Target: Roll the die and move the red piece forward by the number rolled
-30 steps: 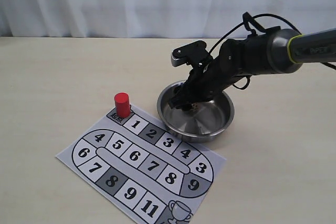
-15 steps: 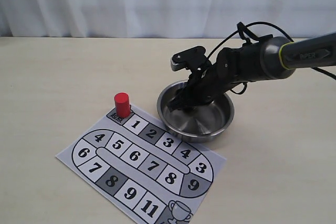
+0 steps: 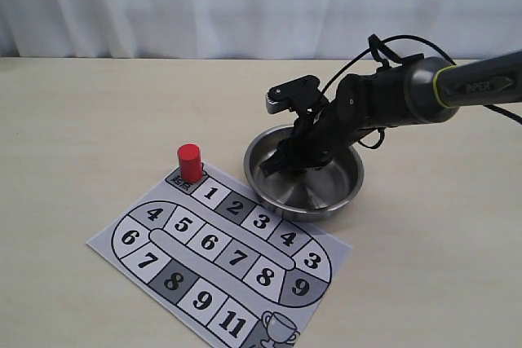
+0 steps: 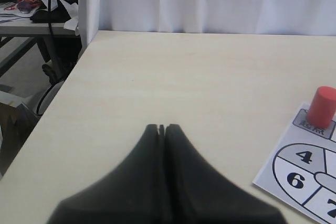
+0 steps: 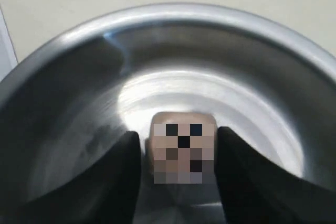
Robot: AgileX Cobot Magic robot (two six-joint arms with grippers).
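right gripper (image 3: 277,162) is lowered slightly inside shiny round steel bowl (image 3: 349,193) since 1 s ago | tiny pale beige pipped die (image 5: 184,153) is pinched in its jaws over bowl floor | judged light, hard, slippery: flat opposite faces are best held | left gripper (image 4: 163,129) is closed, empty

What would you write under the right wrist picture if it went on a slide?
The right hand holds the die between its fingers inside a steel bowl.

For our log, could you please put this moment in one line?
right pincer: shut on die in bowl; left pincer: shut; red piece: before square 1
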